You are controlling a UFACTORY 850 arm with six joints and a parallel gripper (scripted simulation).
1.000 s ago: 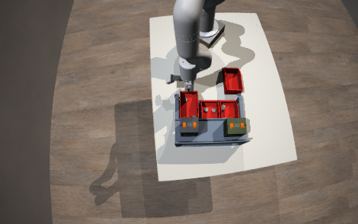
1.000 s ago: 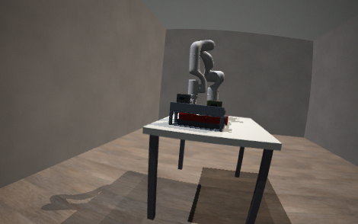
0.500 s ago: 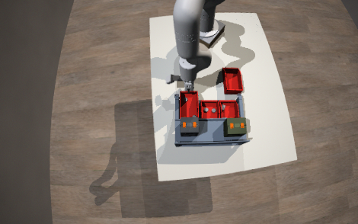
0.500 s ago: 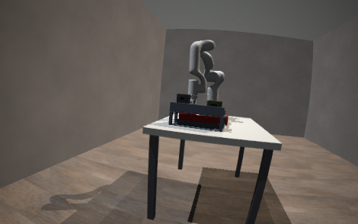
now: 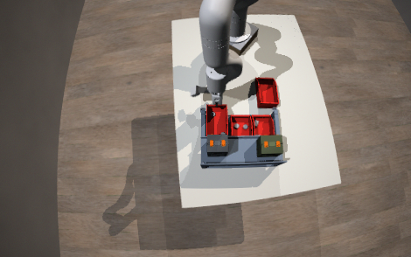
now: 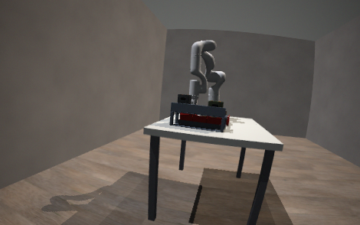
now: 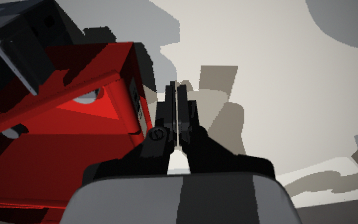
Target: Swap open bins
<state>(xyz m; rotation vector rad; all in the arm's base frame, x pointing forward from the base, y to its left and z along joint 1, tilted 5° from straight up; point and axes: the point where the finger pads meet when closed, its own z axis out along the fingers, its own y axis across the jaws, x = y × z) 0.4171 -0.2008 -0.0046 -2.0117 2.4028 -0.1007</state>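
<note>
The arm (image 5: 215, 39) is smooth grey tubing with rounded joints. Behind the tool (image 7: 176, 102), a pale grey housing; the tool's two fingers are flat and black.
</note>
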